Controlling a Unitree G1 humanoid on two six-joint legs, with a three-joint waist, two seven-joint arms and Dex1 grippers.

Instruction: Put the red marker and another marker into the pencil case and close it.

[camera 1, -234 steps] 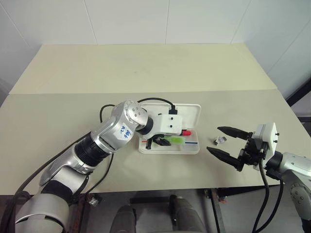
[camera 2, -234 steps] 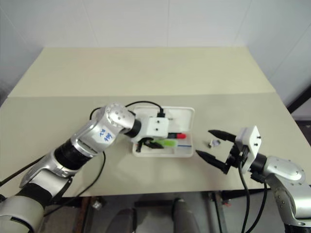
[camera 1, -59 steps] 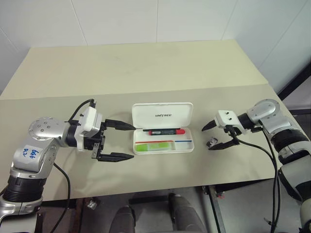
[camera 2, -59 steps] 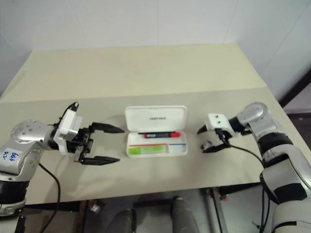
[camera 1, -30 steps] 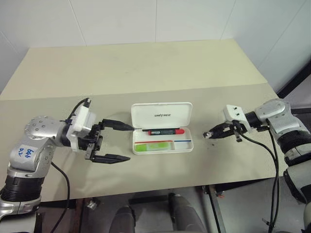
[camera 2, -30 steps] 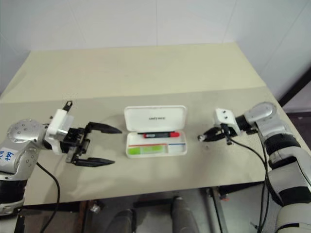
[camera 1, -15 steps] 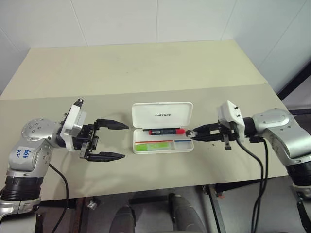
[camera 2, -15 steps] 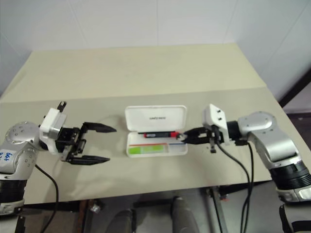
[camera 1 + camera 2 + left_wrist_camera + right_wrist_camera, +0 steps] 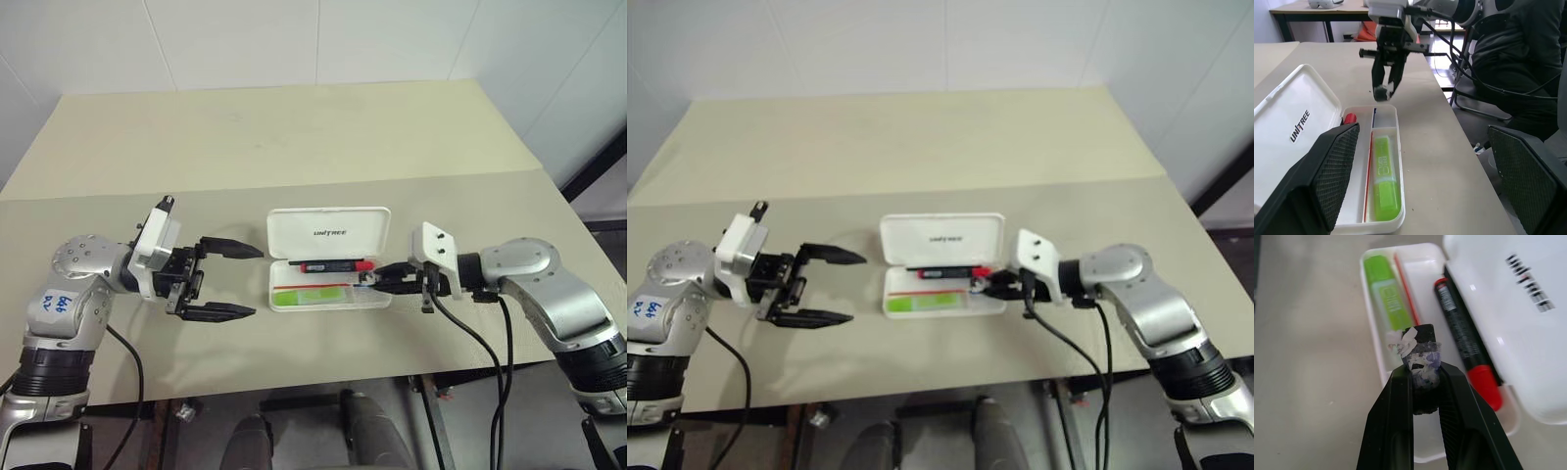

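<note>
The white pencil case [image 9: 328, 228] lies open mid-table, its lid folded back. In its tray lie the red marker [image 9: 333, 265] along the hinge side and the other marker, a green highlighter [image 9: 312, 294], along the front side. My right gripper [image 9: 361, 281] hovers over the tray's right end, shut on a small dark lump with white and purple scraps [image 9: 1420, 352]. My left gripper [image 9: 257, 282] stands open to the left of the case, apart from it, with nothing between its fingers [image 9: 1317, 181]. Both markers show below the held lump: the highlighter [image 9: 1386, 296] and the red marker [image 9: 1464, 342].
The beige table [image 9: 294, 147] runs back to a white wall, and its front edge lies close below the case. Past the table's right end, a person in dark clothes [image 9: 1518, 58] sits in the left wrist view.
My right gripper, shut on the small lump, has moved left from the table right of the case to above the tray's right end. The left gripper has stayed open in place.
</note>
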